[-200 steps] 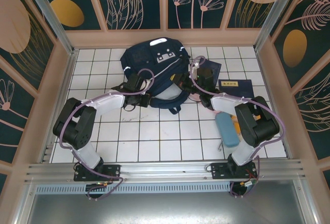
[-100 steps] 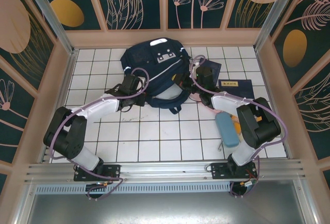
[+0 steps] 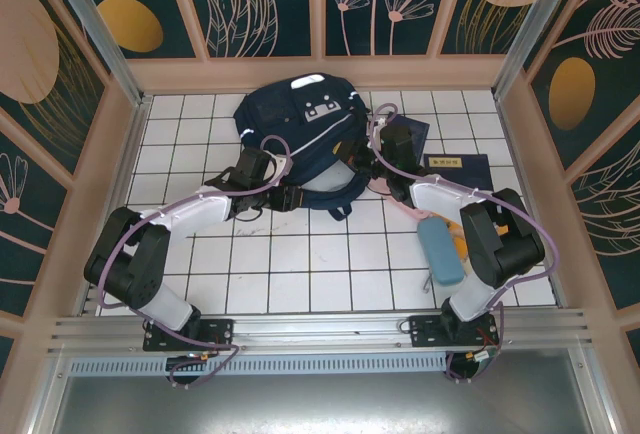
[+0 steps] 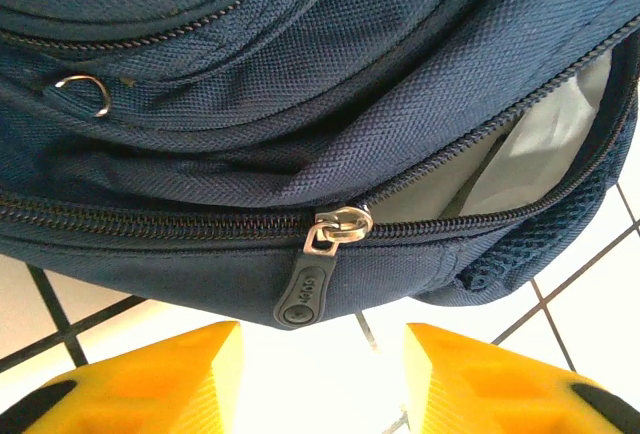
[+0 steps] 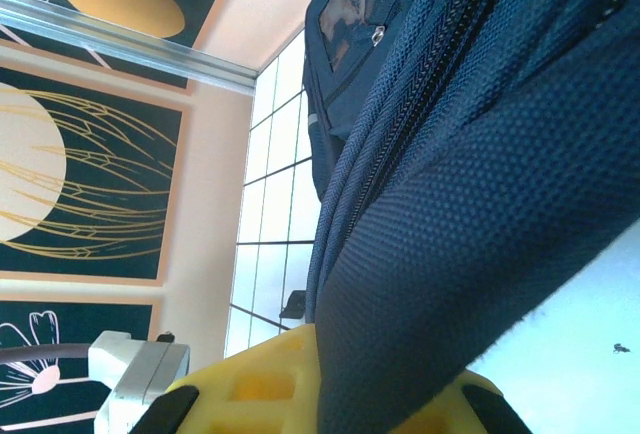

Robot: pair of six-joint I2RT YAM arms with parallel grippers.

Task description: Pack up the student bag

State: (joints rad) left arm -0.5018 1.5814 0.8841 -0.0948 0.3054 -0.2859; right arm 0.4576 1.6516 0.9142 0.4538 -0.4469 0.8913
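Student bag (image 5: 480, 154) pinched in right hand (image 5: 330, 386).

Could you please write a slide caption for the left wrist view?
Open left gripper facing the zipper pull of the navy backpack, its zipper part open onto pale lining.

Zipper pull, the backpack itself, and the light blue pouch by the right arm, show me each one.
zipper pull (image 4: 308, 292): left wrist view, on its dark rubber tab.
student bag (image 3: 295, 122): top view, on its front panel.
light blue pouch (image 3: 441, 251): top view, on its middle.
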